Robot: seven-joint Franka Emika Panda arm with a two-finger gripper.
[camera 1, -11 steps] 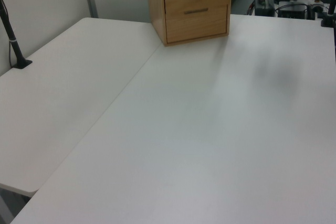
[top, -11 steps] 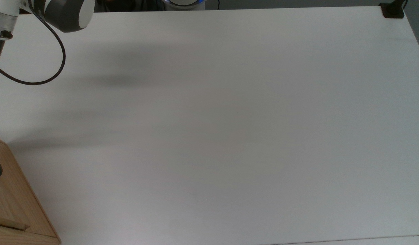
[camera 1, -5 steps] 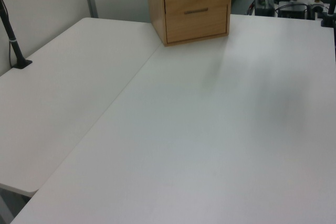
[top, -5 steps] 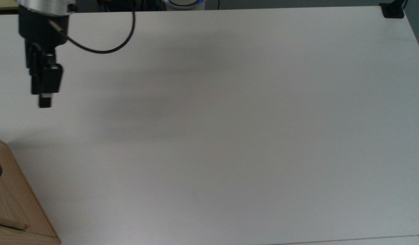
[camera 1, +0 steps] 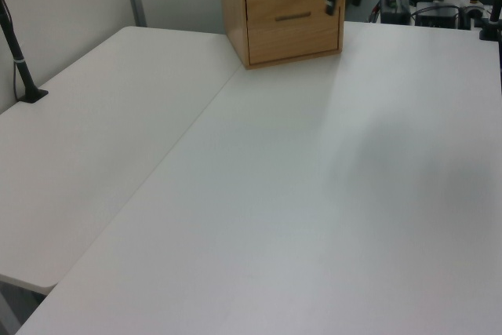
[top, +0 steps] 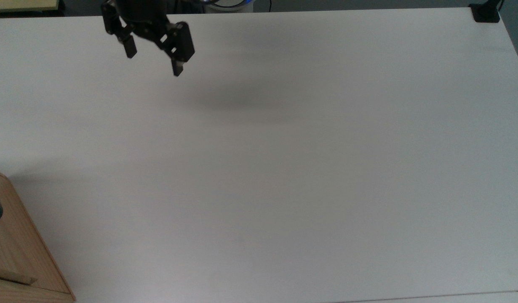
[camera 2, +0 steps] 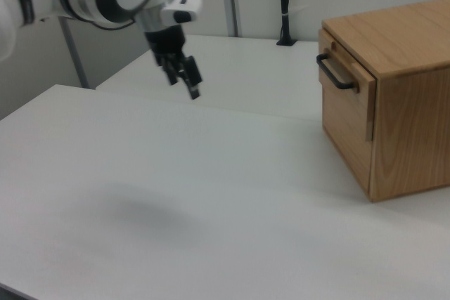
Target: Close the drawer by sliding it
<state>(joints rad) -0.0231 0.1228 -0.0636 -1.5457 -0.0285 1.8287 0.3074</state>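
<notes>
Top view: the black tool hangs high over the white surface, near the far edge, with its two fingers spread apart and nothing between them. The wooden cabinet sits at the top view's bottom left corner, well apart from the tool, with lots of bare surface between them. In the right view, the drawer is the top one in the cabinet, and its front with the black handle sticks out a little. The tool floats above the surface on the right view's left.
</notes>
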